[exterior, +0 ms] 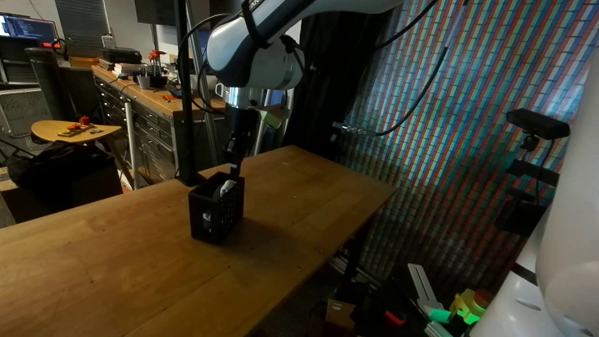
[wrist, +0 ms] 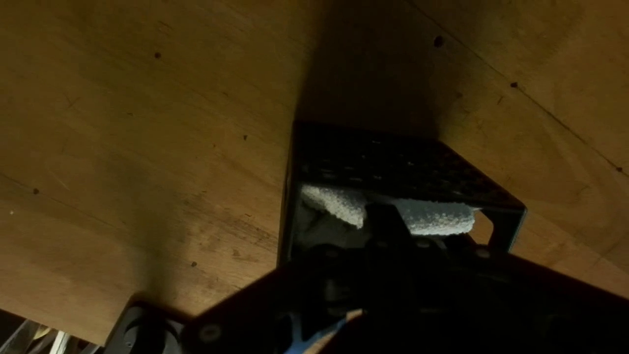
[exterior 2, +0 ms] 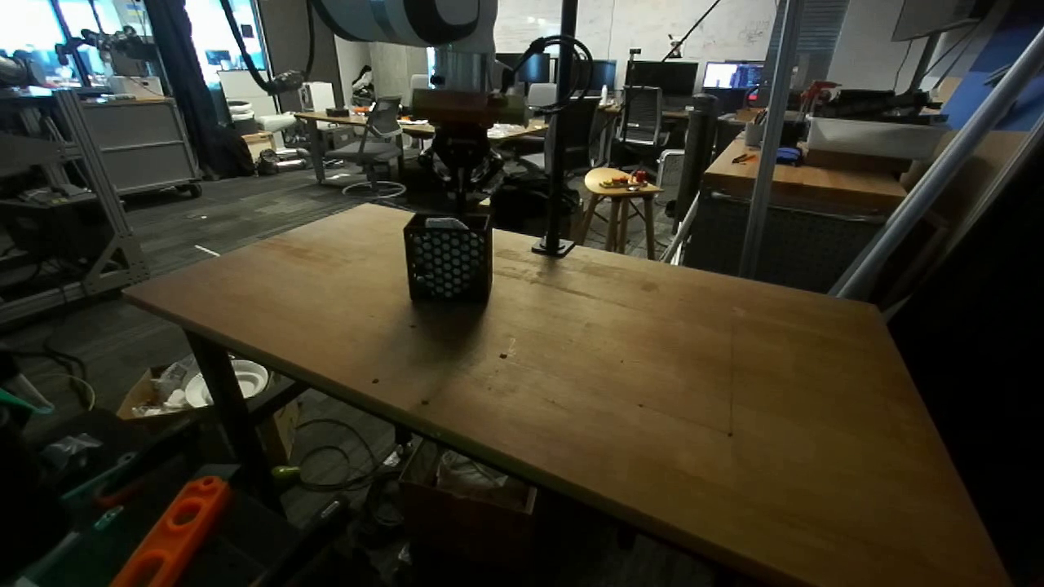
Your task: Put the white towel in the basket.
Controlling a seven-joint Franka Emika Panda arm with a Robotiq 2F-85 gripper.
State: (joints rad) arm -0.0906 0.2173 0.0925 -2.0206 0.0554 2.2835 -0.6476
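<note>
The basket is a black open-topped box with honeycomb walls, upright on the wooden table; it shows in both exterior views (exterior: 229,213) (exterior 2: 488,265) and in the wrist view (wrist: 393,162). The white towel (wrist: 437,216) lies bunched inside it along the perforated wall. Its top shows just above the rim in both exterior views (exterior: 228,187) (exterior 2: 444,222). My gripper (wrist: 383,209) points down, fingers together, tips at the basket mouth against the towel. It shows dark in both exterior views (exterior: 235,169) (exterior 2: 462,204). Whether cloth is caught between the fingertips is hidden.
A black upright pole (exterior: 186,117) is fixed to the table (exterior: 140,262) edge close to the basket; it also shows in an exterior view (exterior 2: 557,139). A workbench (exterior: 159,100) and a small wooden stool (exterior 2: 624,186) stand beyond the table.
</note>
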